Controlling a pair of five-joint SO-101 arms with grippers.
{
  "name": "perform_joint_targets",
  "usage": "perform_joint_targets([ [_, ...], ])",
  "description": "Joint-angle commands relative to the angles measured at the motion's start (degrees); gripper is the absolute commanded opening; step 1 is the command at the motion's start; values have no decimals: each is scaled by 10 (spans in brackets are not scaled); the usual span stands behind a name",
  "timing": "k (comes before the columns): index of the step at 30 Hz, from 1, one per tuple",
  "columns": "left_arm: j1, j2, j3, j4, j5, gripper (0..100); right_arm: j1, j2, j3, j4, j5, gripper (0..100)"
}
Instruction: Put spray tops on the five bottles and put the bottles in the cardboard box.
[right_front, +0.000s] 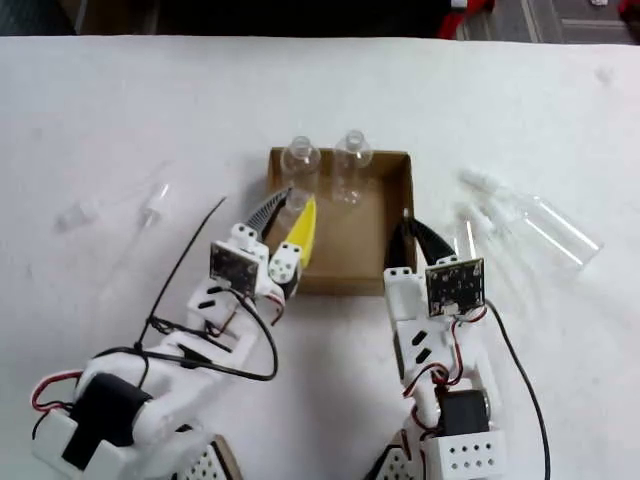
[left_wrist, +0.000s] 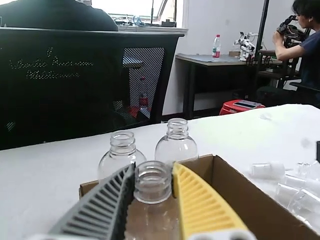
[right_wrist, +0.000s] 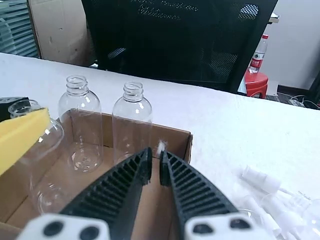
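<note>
Left of cardboard box (right_front: 355, 245): loose spray tops (right_front: 155, 205) on table, well apart from box.

Over box's left side: left gripper (right_front: 298, 200) clenched on neck of clear bottle (left_wrist: 152, 182), uncapped, upright.

Box's far wall: two more clear bottles (right_front: 300, 160) (right_front: 352, 160) standing, also topless.

Risk: held bottle sits just beside nearest standing one; lowering could topple it. Boxing without tops makes capping awkward.

Box's right wall: right gripper (right_wrist: 156, 155) nearly closed, grasp unclear.

Right of box: lying bottle (right_front: 560, 230), more tops (right_front: 480, 182).
</note>
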Motion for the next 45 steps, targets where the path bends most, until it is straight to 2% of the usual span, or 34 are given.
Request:
perform_joint_targets([
  [1, -8, -2, -19, -15, -2, 70, 2, -3, 5, -15, 6, 18],
  [5, -7, 0, -18, -15, -1, 151, 2, -3, 5, -15, 6, 18],
  [16, -9, -2, -18, -15, 0, 120, 1, -3, 5, -15, 6, 18],
  [20, -4, -7, -4, -20, 25, 121, 1, -3, 5, -15, 6, 18],
  [26, -20, -87, 9, 0, 53, 121, 0, -3, 5, -15, 6, 18],
  [35, -22, -284, 16, 232, 58, 121, 0, -2, 5, -15, 6, 18],
  [39, -22, -387, 16, 340, 100, 121, 0, -2, 5, -15, 6, 18],
  [45, -22, -571, 15, 505, 105, 121, 0, -2, 5, -15, 6, 18],
])
